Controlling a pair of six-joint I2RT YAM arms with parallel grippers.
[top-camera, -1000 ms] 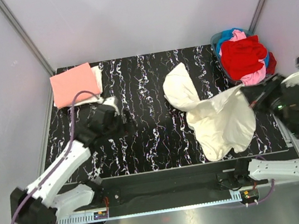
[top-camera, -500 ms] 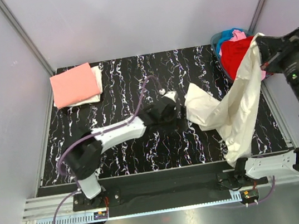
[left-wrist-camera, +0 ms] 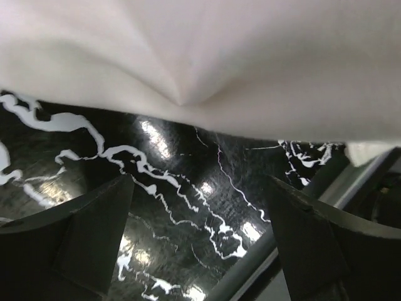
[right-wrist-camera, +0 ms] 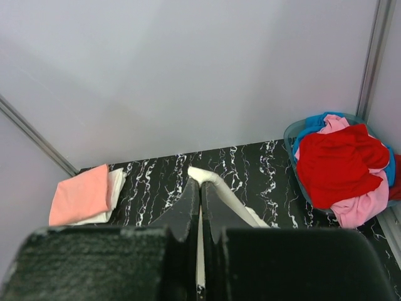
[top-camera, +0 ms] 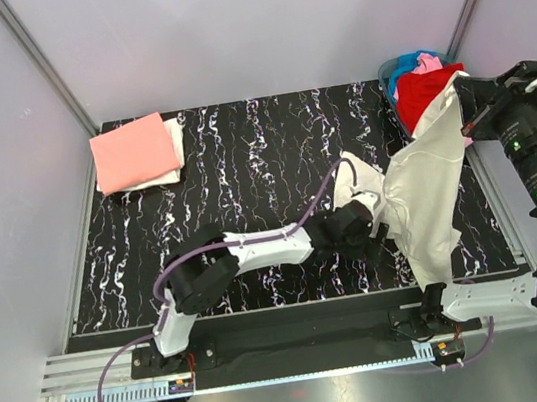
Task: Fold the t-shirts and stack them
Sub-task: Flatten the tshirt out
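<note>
Cream t-shirt (top-camera: 429, 192) hanging raised, salmon-pink t-shirt (top-camera: 133, 151) folded far-left, red t-shirt (top-camera: 420, 95) heaped

We count six t-shirts in all: one cream t-shirt (top-camera: 431, 202), one salmon-pink t-shirt (top-camera: 133, 150), one white t-shirt (top-camera: 175, 142), one red t-shirt (top-camera: 427, 94), one pink t-shirt (top-camera: 427, 63) and one blue t-shirt (right-wrist-camera: 311, 125). We see one basket (right-wrist-camera: 287, 139), one black marbled table (top-camera: 241, 154) and two robot arms: one left arm (top-camera: 265, 247), one right arm (top-camera: 535, 143).
</note>
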